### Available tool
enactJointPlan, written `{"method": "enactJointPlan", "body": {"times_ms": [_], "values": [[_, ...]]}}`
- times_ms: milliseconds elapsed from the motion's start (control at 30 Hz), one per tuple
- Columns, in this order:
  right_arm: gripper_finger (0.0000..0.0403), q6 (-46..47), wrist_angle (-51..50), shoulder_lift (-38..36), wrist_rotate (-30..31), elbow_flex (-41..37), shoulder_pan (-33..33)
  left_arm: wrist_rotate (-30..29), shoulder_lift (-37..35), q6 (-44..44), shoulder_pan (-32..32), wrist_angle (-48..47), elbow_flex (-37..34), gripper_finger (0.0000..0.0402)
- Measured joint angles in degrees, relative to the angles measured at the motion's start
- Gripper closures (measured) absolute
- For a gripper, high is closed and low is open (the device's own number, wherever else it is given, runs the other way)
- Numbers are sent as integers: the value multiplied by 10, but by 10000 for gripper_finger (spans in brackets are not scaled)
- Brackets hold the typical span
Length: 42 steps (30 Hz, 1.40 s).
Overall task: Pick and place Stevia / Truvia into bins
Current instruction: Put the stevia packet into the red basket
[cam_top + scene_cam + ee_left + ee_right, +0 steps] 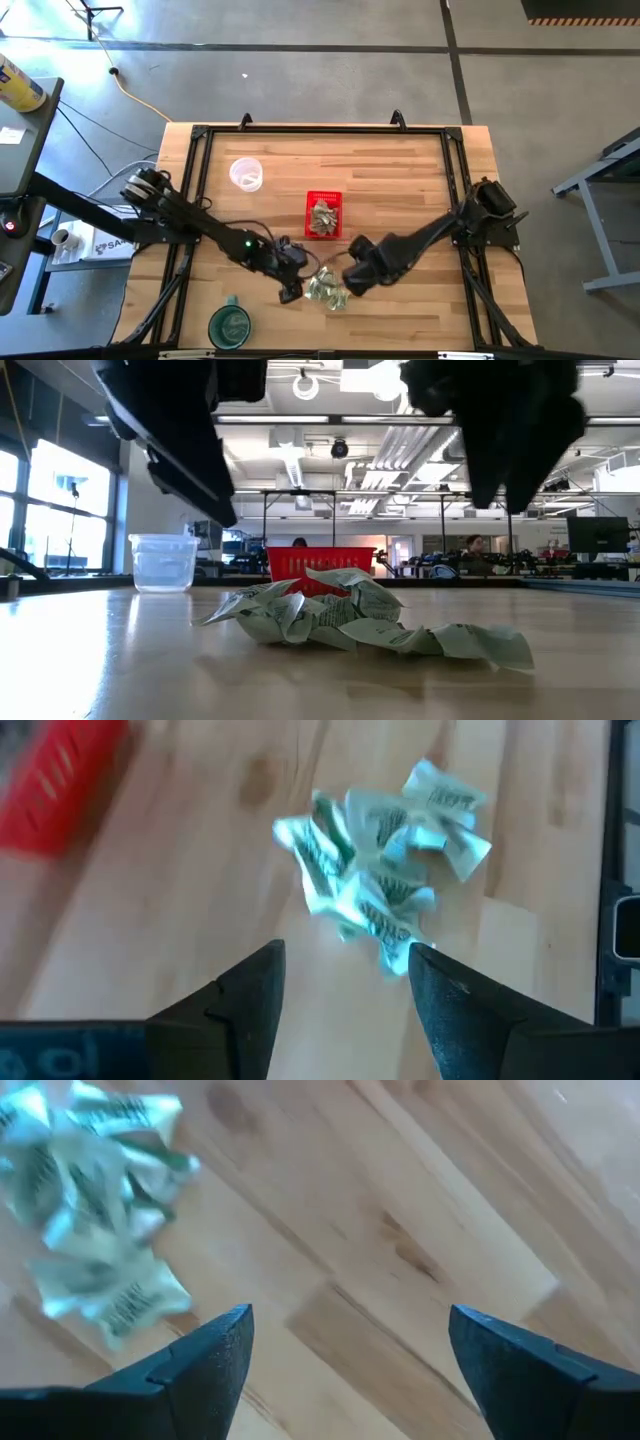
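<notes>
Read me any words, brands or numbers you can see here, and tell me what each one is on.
Nothing reads clearly.
Sweetener sachets in the loose pile: green print, too blurred to read.
Sachets in the red basket: too small to read.
White box beside the table: dark letters, cut off and too small to read.

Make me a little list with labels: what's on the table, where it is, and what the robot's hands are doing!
sachet pile: loose on the table, near its front edge
red basket: mid-table, already holding some sachets
clear cup: left of the basket, farther back
green cup: front left corner
left gripper: open, empty, beside the pile
right gripper: open, empty, on the pile's other side
</notes>
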Motion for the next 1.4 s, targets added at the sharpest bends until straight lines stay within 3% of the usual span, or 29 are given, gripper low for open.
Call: {"method": "enactJointPlan", "body": {"times_ms": [300, 700, 1200, 1400], "values": [[78, 25, -81, 0, 28, 0, 40, 31, 87, -233, -2, -13, 54, 158], [78, 57, -99, -1, 29, 0, 82, 46, 144, -303, -2, -11, 89, 167], [78, 102, -102, -1, 30, 0, 102, 63, 140, -253, -2, -73, 89, 358], [78, 115, -103, -1, 32, 0, 101, 56, 93, -230, -2, -102, 89, 379]]}}
